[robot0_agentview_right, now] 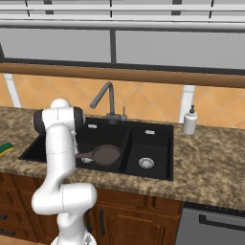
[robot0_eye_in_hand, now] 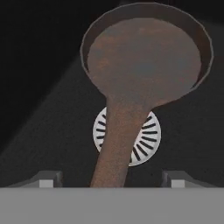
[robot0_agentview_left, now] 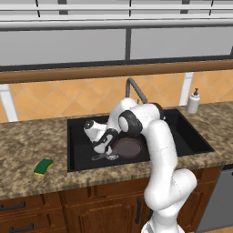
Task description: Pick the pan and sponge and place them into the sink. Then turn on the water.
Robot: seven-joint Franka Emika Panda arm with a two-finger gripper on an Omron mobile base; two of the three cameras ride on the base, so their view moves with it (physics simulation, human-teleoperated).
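Your gripper (robot0_eye_in_hand: 109, 179) stands wide open around the frying pan's handle, fingertips (robot0_eye_in_hand: 48, 179) clear on both sides, gripping nothing. The frying pan (robot0_agentview_right: 106, 154) lies in the wide basin of the sink (robot0_agentview_left: 191, 136), handle over the drain (robot0_eye_in_hand: 146, 140). Lift straight up without snagging the handle. Then fetch the sponge (robot0_agentview_left: 43, 167) near the counter's front edge, left of the sink.

Granite counter (robot0_agentview_left: 27, 141) bears sponge (robot0_agentview_left: 43, 166), soap bottle (robot0_agentview_left: 193, 101), inset sink (robot0_agentview_left: 191, 136)
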